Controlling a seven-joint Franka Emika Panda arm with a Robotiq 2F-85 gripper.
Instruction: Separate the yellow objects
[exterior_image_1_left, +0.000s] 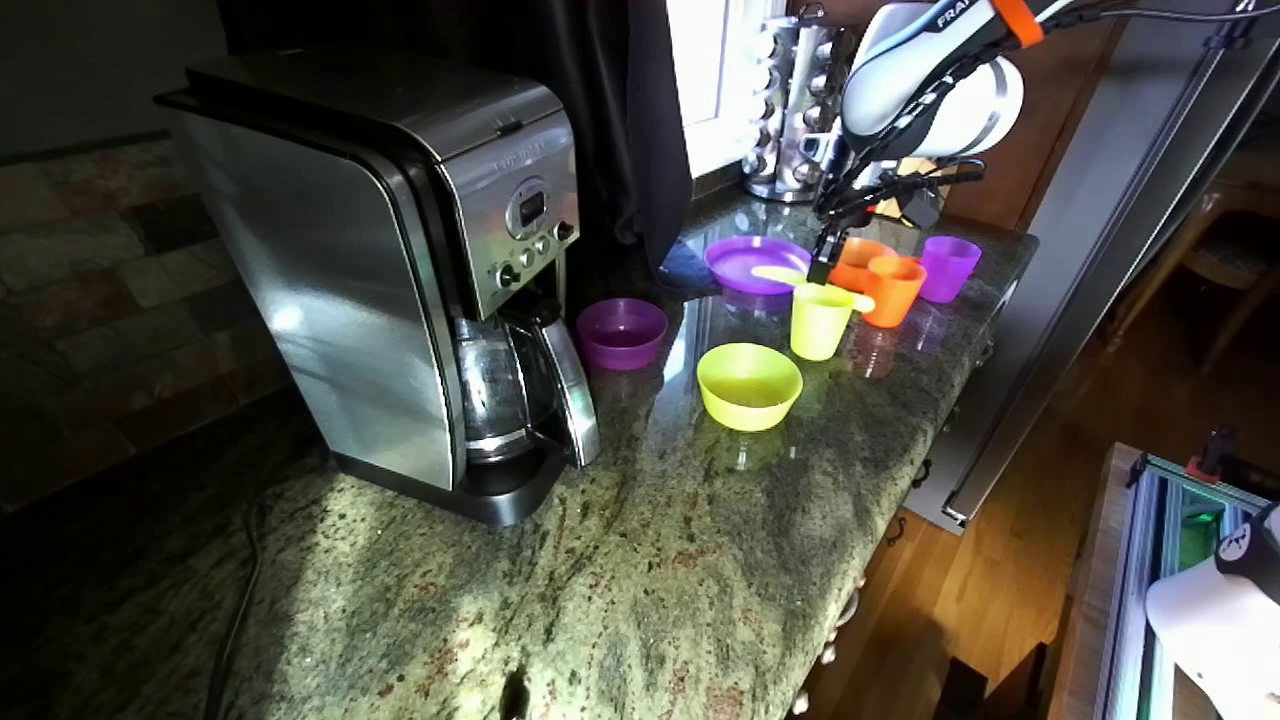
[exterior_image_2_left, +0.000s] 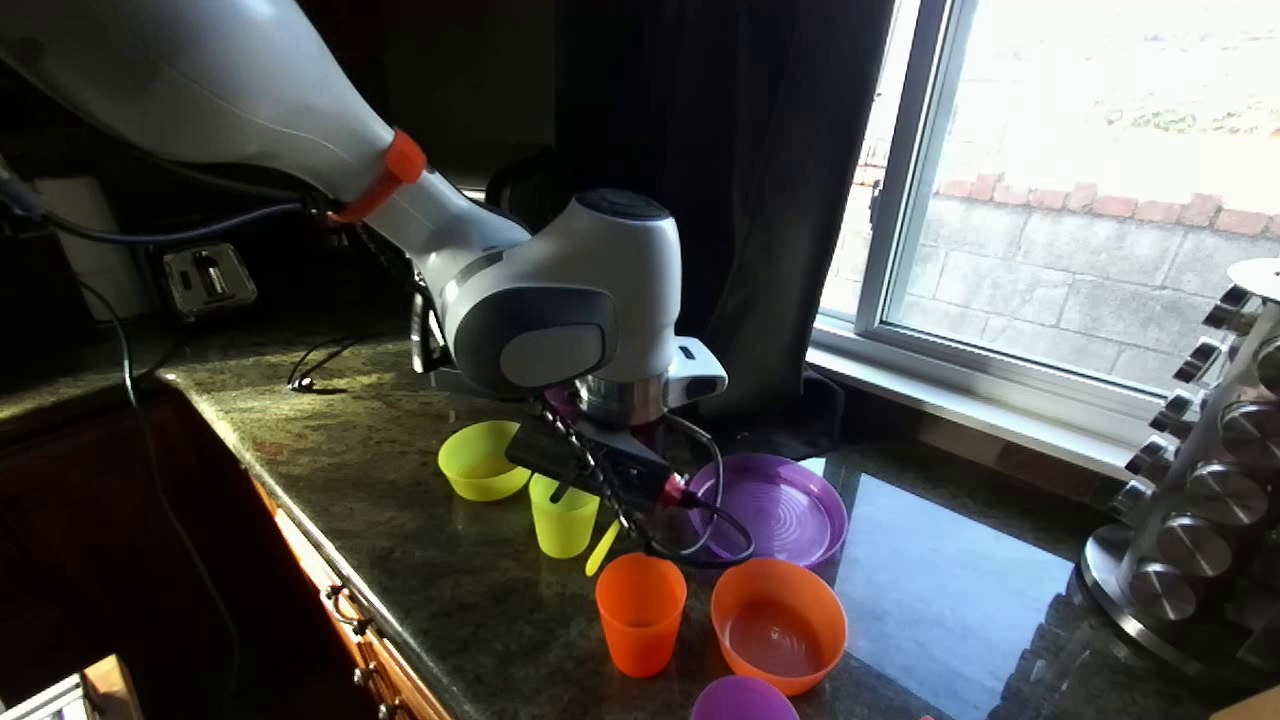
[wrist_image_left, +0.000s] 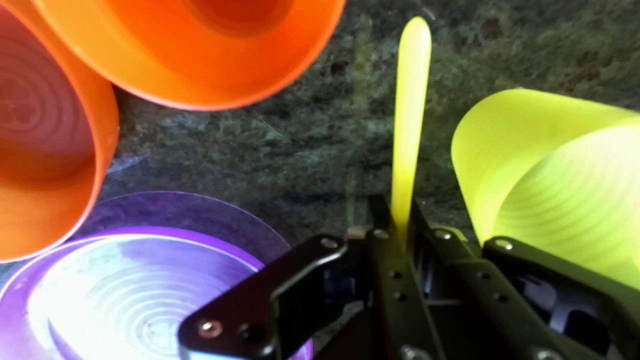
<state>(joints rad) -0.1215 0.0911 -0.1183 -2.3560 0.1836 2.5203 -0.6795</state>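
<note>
We judged step in hand as bringing yellow utensil (wrist_image_left: 411, 100) over to yellow bowl (exterior_image_1_left: 749, 387). We needed firm pinch, enough height, both ends clear of yellow cup (exterior_image_1_left: 820, 325) and orange cup (exterior_image_1_left: 895, 292), then gentle lowering beside bowl. We had gripper (wrist_image_left: 401, 212) clamped on utensil, ends jutting either side, seemingly above countertop (exterior_image_1_left: 620, 560). Yellow cup stood upright just beside gripper; bowl sat past cup, farther off.
</note>
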